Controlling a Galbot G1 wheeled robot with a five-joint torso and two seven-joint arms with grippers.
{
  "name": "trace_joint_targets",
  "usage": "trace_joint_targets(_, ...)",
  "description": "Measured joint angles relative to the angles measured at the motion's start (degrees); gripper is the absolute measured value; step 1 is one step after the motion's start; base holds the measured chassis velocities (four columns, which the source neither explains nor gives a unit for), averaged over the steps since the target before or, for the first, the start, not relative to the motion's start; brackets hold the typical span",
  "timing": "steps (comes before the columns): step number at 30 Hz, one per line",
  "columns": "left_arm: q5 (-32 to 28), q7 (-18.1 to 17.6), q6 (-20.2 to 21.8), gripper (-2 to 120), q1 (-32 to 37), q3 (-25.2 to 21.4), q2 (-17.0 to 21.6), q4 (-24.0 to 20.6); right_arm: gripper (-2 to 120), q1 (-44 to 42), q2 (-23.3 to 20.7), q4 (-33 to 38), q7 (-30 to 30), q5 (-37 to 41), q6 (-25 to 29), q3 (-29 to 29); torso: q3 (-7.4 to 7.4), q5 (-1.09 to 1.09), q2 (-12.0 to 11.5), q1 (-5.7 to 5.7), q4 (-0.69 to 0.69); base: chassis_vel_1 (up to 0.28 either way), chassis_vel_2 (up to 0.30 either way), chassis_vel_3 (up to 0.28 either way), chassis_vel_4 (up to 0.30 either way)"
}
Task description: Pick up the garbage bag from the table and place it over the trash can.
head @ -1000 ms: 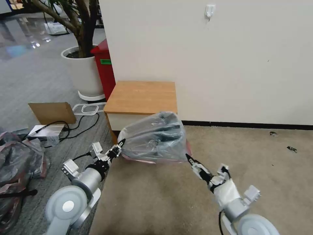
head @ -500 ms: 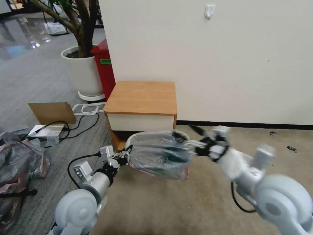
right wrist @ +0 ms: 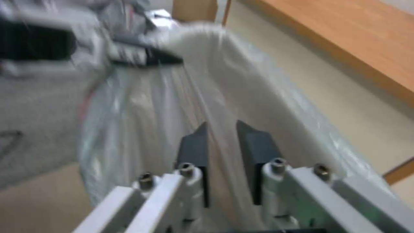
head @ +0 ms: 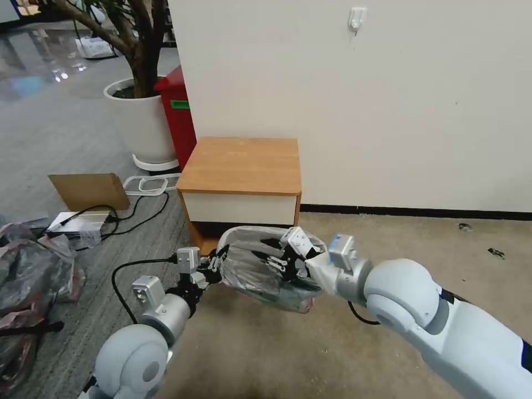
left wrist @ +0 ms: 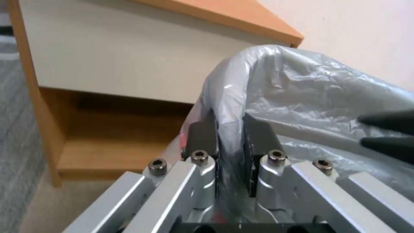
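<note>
Below surface [head: 239, 164], garbage bag [head: 260, 269] held open in the air; left gripper [head: 217, 262] fingers clamped bag edge, right gripper [head: 280, 260] fingers narrow around opposite bag film.

From my seat the garbage bag [head: 260, 271] hangs open in the air, and I see no trash can in it. The right wrist view is smeared, and I can't tell whether the right end effector [right wrist: 222, 142] is pinching film. The heap of bags [head: 27, 277] runs off the head view's left edge.
</note>
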Motion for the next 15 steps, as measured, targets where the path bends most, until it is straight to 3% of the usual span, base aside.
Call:
trace_joint_targets(2,0.80,0.24,-0.26,8,-0.10,0.24,0.07,-0.61,5,1.21,-1.69,-0.30,0.82,-0.62,-0.08,-2.87,0.00,0.00,0.00,0.00,0.00,0.000,0.000,0.000,0.000)
trace_joint_targets(5,1.21,0.34,-0.38,8,-0.25,0.69,0.05,-0.99,0,1.48,-1.96,-0.66,1.62,-0.73,-0.08,-4.06,0.00,0.00,0.00,0.00,-0.01,0.000,0.000,0.000,0.000)
trace_joint_targets(15,4.38,1.55,-0.53,8,-0.15,2.00,0.19,-2.68,0,2.13,-0.84,-3.18,2.77,-6.64,0.05,-6.30,0.00,0.00,0.00,0.00,0.00,0.000,0.000,0.000,0.000)
